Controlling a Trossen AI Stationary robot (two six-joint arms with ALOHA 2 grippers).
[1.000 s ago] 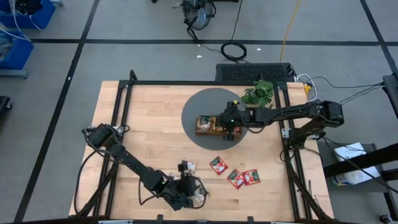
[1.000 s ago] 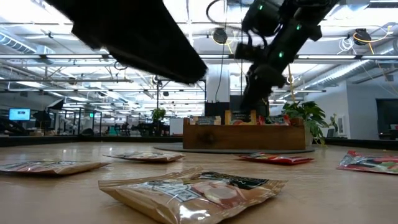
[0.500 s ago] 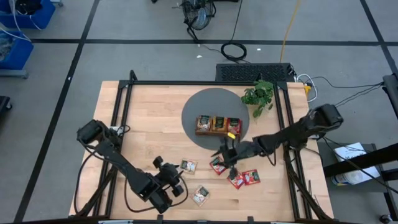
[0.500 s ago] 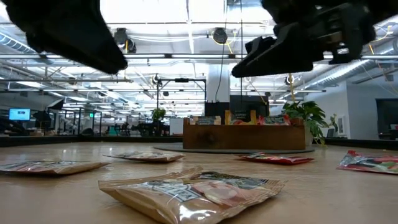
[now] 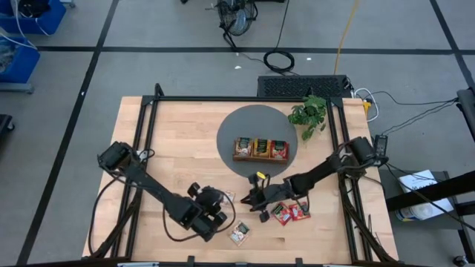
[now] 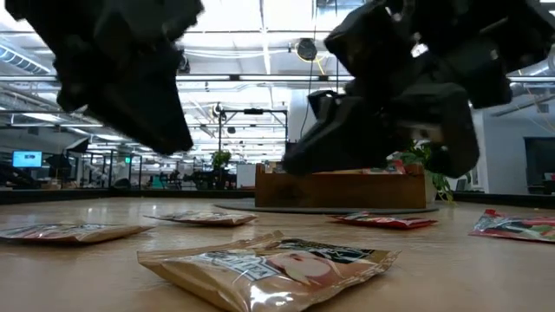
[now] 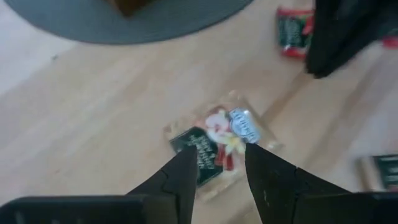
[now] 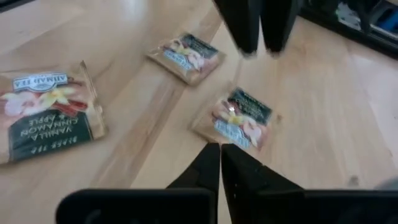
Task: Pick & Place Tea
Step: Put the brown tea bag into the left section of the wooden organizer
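Right claw (image 8: 220, 149) swung off the tray, now shut, empty; packet (image 8: 46, 112) reads "AHMAD TEA".

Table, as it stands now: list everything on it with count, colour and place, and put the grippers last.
Table: one, pale wood, under everything.
Mat: one, grey, round, far middle of the table.
Tray: one, brown wood, on the mat.
Tray packets: count unclear, beige-green, orange and red, one colour per compartment.
Loose packets: at least five, red and beige, flat on the wood near the front edge.
Plant: one, green, beside the mat, far right.
Left gripper: dark, open, above one of the beige loose packets.
Right gripper: dark, shut, low over the loose packets.
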